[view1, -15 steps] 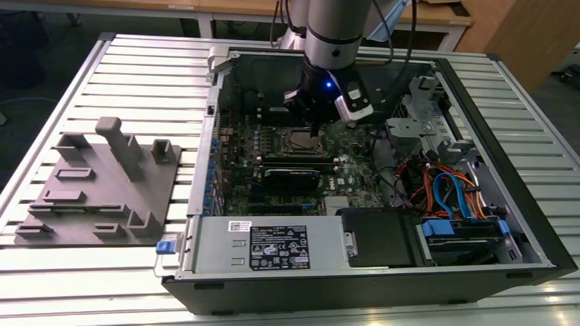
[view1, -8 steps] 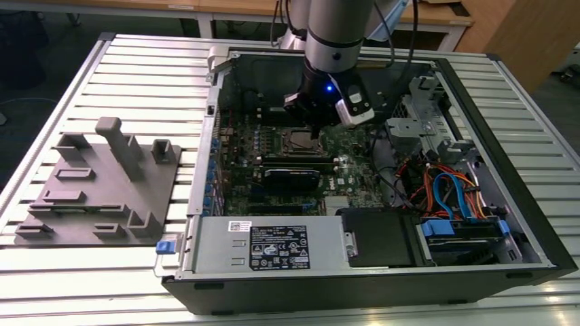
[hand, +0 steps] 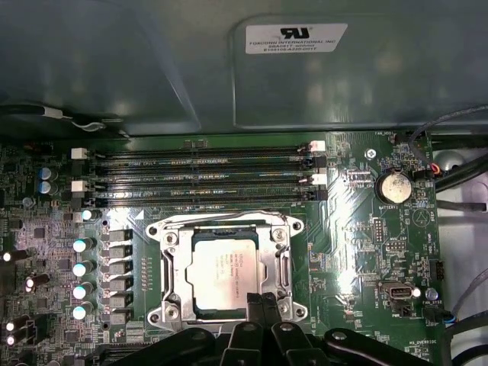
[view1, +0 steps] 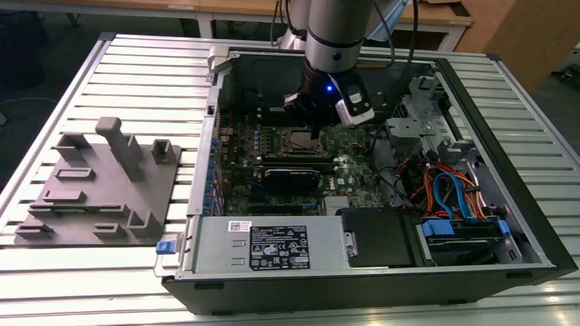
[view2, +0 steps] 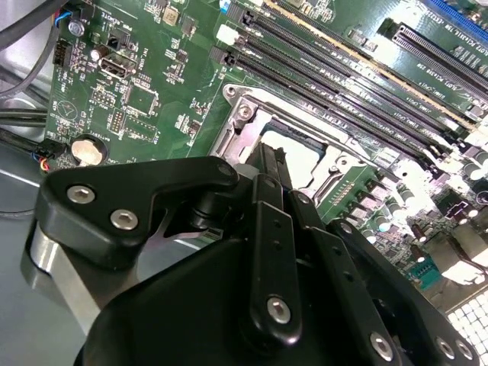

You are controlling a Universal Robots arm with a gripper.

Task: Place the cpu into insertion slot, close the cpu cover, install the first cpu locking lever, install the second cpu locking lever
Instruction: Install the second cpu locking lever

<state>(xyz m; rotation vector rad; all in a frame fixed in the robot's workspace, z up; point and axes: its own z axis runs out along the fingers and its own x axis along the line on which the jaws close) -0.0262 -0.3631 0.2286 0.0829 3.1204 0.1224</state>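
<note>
The cpu (hand: 223,271), a flat square chip with a dull silver top, lies seated in the insertion slot (hand: 164,252), a silver-rimmed square socket beside the long black memory slots (hand: 202,174). The thin silver cpu cover (hand: 284,263) appears closed; lever state unclear. The black gripper (hand: 263,305), jaws narrow and empty, hangs at the socket's edge.

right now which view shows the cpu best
The first wrist view: the cpu lies face-on in the insertion slot. In the second wrist view the gripper hides part of it; the exterior view shows it small.
</note>
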